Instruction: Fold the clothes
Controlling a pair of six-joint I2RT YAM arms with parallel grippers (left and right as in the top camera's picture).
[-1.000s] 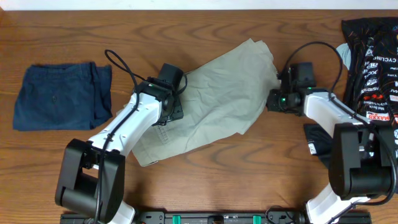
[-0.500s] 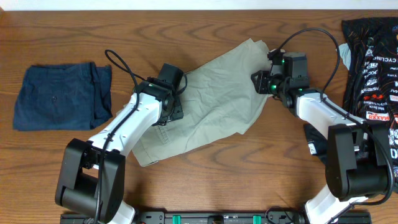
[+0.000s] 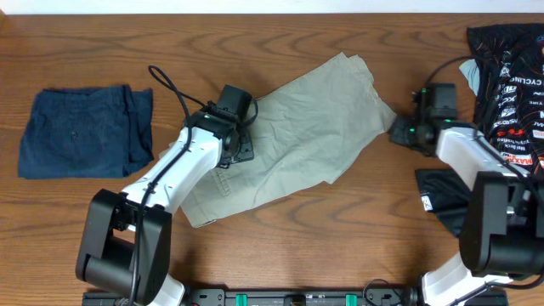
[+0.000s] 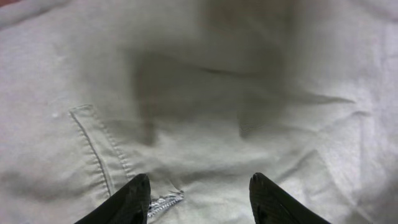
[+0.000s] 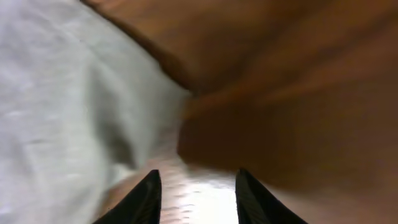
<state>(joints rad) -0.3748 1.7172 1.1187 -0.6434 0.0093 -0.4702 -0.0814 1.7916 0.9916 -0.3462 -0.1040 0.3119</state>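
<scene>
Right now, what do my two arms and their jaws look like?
The left arm and right arm share a build: white rounded link shells, black joint housings and black bases. A black cable loops off each wrist. Green lights glow on the right wrist. The jaws are black, tapered tips.

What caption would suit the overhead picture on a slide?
Left gripper over spread khaki shorts, right gripper at their edge; navy shorts and black jersey lie aside.

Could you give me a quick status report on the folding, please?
Left gripper open above khaki shorts, empty. Right gripper open at their right edge. Shorts lie spread diagonally, creased. Nothing blocking.
</scene>
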